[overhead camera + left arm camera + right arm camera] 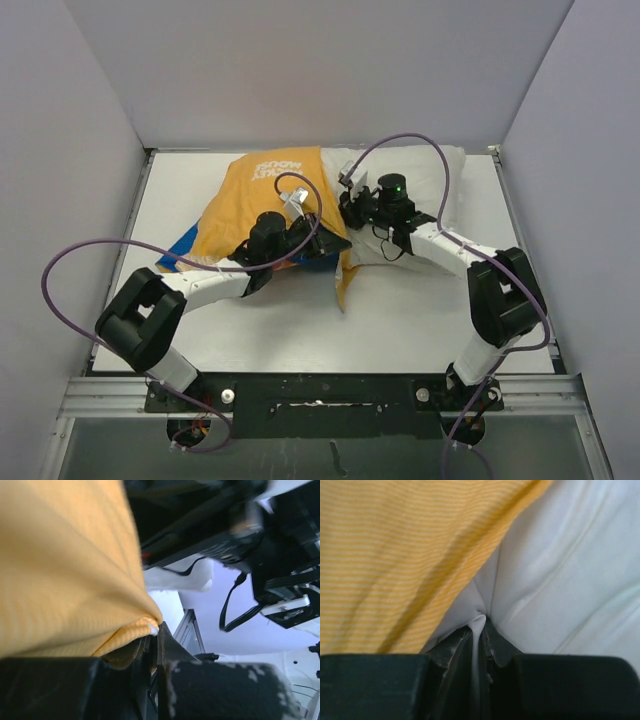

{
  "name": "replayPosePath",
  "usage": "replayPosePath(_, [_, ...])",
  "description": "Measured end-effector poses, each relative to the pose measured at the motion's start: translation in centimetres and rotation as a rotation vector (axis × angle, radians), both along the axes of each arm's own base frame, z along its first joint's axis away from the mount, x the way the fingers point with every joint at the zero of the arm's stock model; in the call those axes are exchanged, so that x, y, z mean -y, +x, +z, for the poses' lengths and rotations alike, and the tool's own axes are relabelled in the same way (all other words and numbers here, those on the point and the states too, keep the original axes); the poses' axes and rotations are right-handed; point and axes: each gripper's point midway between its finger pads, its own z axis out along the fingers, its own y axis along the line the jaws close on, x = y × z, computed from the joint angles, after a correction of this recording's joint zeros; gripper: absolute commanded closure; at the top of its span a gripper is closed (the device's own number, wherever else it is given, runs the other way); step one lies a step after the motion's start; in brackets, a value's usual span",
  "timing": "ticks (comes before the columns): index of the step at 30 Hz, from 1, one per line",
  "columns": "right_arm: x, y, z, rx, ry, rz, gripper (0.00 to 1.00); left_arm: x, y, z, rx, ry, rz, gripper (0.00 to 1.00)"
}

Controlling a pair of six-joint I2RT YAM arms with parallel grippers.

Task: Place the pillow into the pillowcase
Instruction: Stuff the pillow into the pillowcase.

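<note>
Yellow fabric pillowcase (65, 570) clamped in your left claw (154, 632), plump white pillow (560, 565) in your right claw (481, 625): tugging could slip either pinch.

We see a white table (420, 320) – on it the pillow (425, 185), its left part under the yellow-side-up pillowcase (250, 205)

My left arm (205, 287) and right arm (450, 248) wear white shells between chunky black joints. A purple cable (60, 262) loops from each. A green light (397, 184) glows on my right wrist. My fingers (215, 690) are matte black, scuffed grey.
</note>
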Motion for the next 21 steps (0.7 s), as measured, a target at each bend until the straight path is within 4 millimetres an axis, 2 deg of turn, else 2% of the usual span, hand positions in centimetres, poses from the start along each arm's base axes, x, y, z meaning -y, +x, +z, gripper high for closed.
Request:
replayPosePath(2, [-0.8, -1.0, -0.5, -0.016, 0.054, 0.045, 0.95, -0.2, -0.9, -2.0, -0.053, 0.011, -0.005, 1.00])
replayPosePath(3, [-1.1, -1.6, -0.5, -0.022, 0.076, 0.069, 0.88, -0.7, -1.2, -3.0, -0.072, 0.011, 0.002, 1.00])
replayPosePath(7, [-1.7, -3.9, -0.2, -0.002, 0.071, 0.206, 0.43, -2.8, -1.2, -5.1, -0.117, 0.014, 0.041, 1.00])
replayPosePath(10, [-1.0, -6.6, 1.4, 0.073, -0.005, 0.354, 0.13, -4.0, -1.7, -4.8, -0.117, 0.024, 0.051, 1.00])
replayPosePath(11, [-0.3, -7.4, 2.3, 0.111, -0.036, 0.398, 0.08, -4.5, -2.2, -4.2, -0.108, 0.031, 0.053, 1.00])
replayPosePath(15, [2.2, -10.4, 6.0, 0.295, -0.168, 0.562, 0.04, -6.3, -3.7, -1.8, -0.049, 0.035, 0.071, 1.00])
replayPosePath(17, [2.7, -11.2, 7.3, 0.393, -0.229, 0.634, 0.04, -7.2, -4.4, -1.0, -0.028, 0.034, 0.087, 1.00])
replayPosePath(19, [2.5, -11.8, 7.3, 0.453, -0.269, 0.694, 0.05, -7.9, -5.1, -0.7, -0.021, 0.036, 0.097, 1.00])
replayPosePath(21, [1.6, -12.0, 5.9, 0.472, -0.303, 0.749, 0.10, -8.5, -6.1, -1.1, -0.031, 0.043, 0.099, 1.00])
